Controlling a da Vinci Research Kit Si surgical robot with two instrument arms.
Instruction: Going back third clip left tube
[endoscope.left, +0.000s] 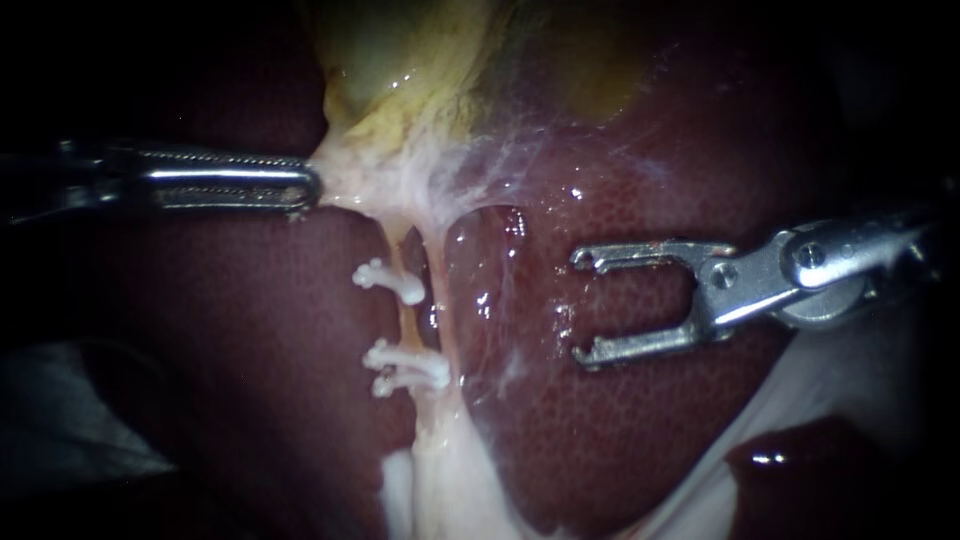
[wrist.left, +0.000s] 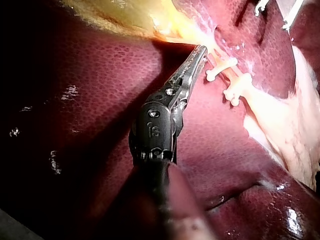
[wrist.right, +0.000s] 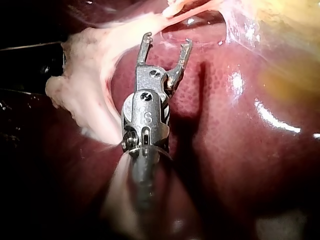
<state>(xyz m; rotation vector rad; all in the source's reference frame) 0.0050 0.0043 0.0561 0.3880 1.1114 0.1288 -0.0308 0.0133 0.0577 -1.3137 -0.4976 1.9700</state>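
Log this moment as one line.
left instrument: jaws shut on pale tissue | right instrument: jaws open, empty, over liver | clips: on tube

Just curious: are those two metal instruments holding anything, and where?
The left slim metal instrument pinches the pale whitish tissue at its edge, below the yellowish gallbladder; the right instrument is open and holds nothing.

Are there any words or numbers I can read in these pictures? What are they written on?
Only the letters "IS" can be read.
On the left instrument: a tiny stamped mark on its dark joint, reading "IS".
On the right instrument: the same kind of mark, reading "IS".
On the clips, liver and gallbladder: no writing.
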